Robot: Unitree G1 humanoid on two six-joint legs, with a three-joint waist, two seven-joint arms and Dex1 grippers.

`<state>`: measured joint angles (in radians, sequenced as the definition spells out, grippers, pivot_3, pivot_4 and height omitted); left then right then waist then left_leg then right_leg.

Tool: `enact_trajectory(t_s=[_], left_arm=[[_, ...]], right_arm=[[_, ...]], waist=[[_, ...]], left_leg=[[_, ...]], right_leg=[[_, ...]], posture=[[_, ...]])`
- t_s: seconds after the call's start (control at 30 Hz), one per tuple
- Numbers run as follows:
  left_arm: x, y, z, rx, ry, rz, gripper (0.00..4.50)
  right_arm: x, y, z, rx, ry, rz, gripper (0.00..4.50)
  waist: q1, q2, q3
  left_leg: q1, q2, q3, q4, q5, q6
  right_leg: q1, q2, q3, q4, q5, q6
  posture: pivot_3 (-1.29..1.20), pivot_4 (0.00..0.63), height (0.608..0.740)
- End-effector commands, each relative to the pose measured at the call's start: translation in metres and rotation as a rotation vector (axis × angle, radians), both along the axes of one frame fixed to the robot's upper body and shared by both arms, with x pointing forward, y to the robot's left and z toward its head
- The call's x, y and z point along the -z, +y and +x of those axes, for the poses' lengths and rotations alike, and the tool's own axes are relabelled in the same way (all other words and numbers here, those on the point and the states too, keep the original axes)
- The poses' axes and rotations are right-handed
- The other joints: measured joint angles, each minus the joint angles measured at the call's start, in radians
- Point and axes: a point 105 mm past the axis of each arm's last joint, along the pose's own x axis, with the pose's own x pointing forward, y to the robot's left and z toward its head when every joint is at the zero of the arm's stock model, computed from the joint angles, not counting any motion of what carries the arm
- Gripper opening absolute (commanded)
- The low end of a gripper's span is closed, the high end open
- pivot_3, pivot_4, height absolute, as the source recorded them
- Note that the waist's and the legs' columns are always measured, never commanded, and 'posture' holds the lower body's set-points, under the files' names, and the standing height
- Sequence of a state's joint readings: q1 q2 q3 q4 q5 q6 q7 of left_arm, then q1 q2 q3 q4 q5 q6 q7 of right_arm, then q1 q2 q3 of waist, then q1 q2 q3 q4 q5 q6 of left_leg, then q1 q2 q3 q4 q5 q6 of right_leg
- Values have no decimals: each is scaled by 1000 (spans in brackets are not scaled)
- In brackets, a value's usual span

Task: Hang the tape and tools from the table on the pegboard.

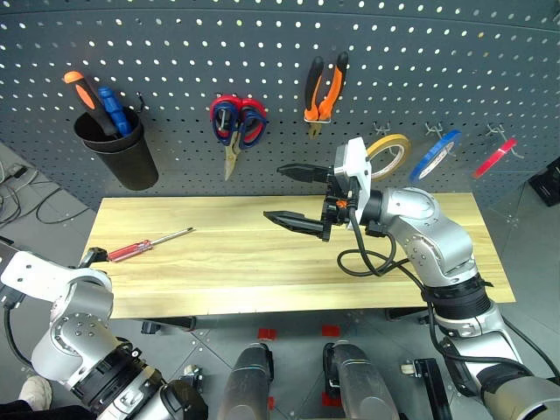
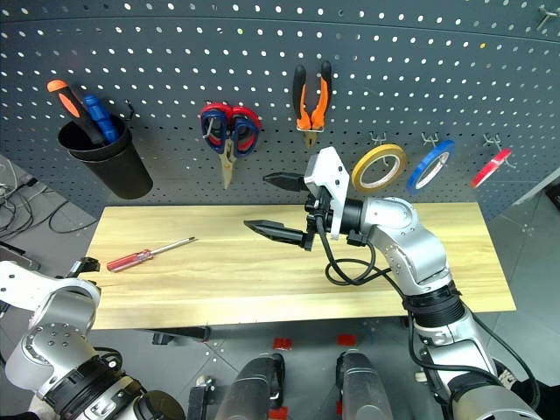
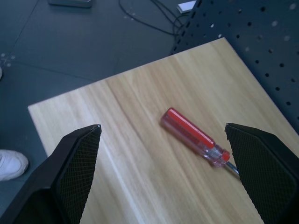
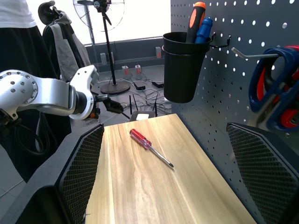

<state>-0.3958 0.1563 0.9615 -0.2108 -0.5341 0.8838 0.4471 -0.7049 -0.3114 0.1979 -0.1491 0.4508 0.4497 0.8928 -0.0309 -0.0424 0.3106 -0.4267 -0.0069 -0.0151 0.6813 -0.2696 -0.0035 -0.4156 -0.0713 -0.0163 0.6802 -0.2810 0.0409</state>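
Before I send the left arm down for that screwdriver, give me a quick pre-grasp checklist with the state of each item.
1. Left gripper open: ok.
2. Slim red-handled screwdriver lying free on the light wooden table: ok.
3. Screwdriver handle lined up between the left gripper's fingers: not ok, it sits off to one side.
4. Right gripper open, holding nothing, away from the screwdriver: ok.
5. Free hook on the dark grey pegboard: ok.
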Motion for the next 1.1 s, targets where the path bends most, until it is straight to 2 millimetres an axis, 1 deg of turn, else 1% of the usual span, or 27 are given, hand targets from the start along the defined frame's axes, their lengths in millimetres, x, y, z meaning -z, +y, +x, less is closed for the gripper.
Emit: enact_trajectory(t_s=[0.03, 0.13, 0.27, 0.37, 0.4, 0.43, 0.5, 0.57, 0.6, 0.7, 0.77, 0.8, 0.87, 0.97, 1.03, 1.1], left_arm=[[-9, 10, 4, -37, -65, -4, 4489], [-8, 13, 12, -43, -93, -38, 4489], [0, 19, 27, -46, -121, -109, 4489], [1, 22, 37, -16, -95, -71, 4489], [-1, 23, 40, 26, -46, -4, 4489], [-5, 22, 44, 85, 23, 104, 4489], [-20, 18, 53, 247, 195, 415, 4489], [-28, 17, 57, 341, 299, 608, 4489], [-31, 17, 57, 362, 324, 655, 4489], [-38, 24, 55, 368, 381, 721, 4489], [-42, 24, 55, 410, 425, 803, 4489], [-42, 20, 57, 461, 446, 846, 4489], [-37, 13, 59, 558, 478, 878, 4489], [-27, 4, 59, 775, 537, 964, 4489], [-26, 5, 58, 852, 556, 1002, 4489], [-24, 9, 57, 946, 541, 999, 4489]], right_arm=[[-7, -1, -4, 2, -35, 6, 4500], [-8, -1, -4, 4, -35, 5, 4500], [-8, -1, -3, 9, -33, -5, 4500], [-6, -1, -3, 10, -28, -12, 4500], [-6, -1, -2, 10, -25, -14, 4500], [-6, -1, -2, 11, -22, -16, 4500], [-5, -1, -1, 15, -17, -19, 4500], [-4, -1, 0, 17, -13, -21, 4500], [-3, -1, 0, 18, -11, -22, 4500], [-2, -1, 1, 25, -6, -22, 4500], [-1, -2, 1, 32, -1, -17, 4500], [-1, -2, 2, 35, 1, -16, 4500], [-2, -1, 2, 38, 3, -14, 4500], [-1, -1, 3, 46, 7, -12, 4500], [-1, -2, 4, 52, 11, -11, 4500], [0, -2, 5, 59, 16, -10, 4500]], waist=[[0, 0, 0], [-2, 0, 0], [-2, -1, 0], [-2, -1, 2], [-2, -1, 5], [-3, -1, 8], [-4, -1, 14], [-5, 1, 18], [-5, 3, 19], [-4, 6, 21], [-5, 6, 22], [-7, 6, 23], [-8, 8, 26], [-10, 9, 32], [-11, 11, 39], [-11, 12, 44]], left_leg=[[0, 0, 0, 0, 0, 0], [0, 0, 0, 0, 0, 0], [0, 0, 0, -1, 0, 0], [0, 0, 0, -1, 0, 0], [0, 0, 0, -1, 0, 0], [0, 0, 1, -1, 0, 0], [-1, 0, 0, -2, 0, -1], [-2, 0, 1, -3, 2, -4], [-2, 0, 1, -4, 2, -4], [-2, 0, 1, -4, 1, -2], [-2, 0, 1, -4, 1, -1], [-2, 1, 1, -4, 1, -1], [-2, 1, 1, -5, 1, -1], [-3, 1, 1, -5, 1, -1], [-3, 1, 1, -5, 1, -1], [-4, 1, 1, -5, 1, -1]], right_leg=[[0, 0, 0, 0, 0, 0], [0, 0, -1, 0, 0, 0], [-1, 0, -1, 0, 0, 0], [-1, 0, -1, 0, 0, 0], [-2, 0, 0, 0, 0, 0], [-2, 0, 0, 0, 0, 0], [-3, 0, 0, 1, 0, 0], [-5, 0, 0, 1, 0, 0], [-5, 0, 0, 0, 0, 0], [-5, 0, 1, 0, 0, 0], [-6, -1, 1, 0, 0, 0], [-6, -1, 1, 0, 0, 0], [-6, -1, 1, 0, 0, -1], [-7, -1, 1, 0, 0, -1], [-7, -2, 1, -1, 0, -2], [-8, -2, 1, -1, 0, -3]], posture=[[-61, 342, 740], [-62, 344, 740], [-60, 354, 740], [-59, 363, 740], [-59, 363, 740], [-59, 373, 740], [-59, 373, 740], [-56, 379, 740], [-56, 379, 740], [-58, 383, 740], [-57, 384, 740], [-57, 384, 740], [-58, 386, 740], [-56, 391, 740], [-57, 396, 740], [-57, 404, 740]])
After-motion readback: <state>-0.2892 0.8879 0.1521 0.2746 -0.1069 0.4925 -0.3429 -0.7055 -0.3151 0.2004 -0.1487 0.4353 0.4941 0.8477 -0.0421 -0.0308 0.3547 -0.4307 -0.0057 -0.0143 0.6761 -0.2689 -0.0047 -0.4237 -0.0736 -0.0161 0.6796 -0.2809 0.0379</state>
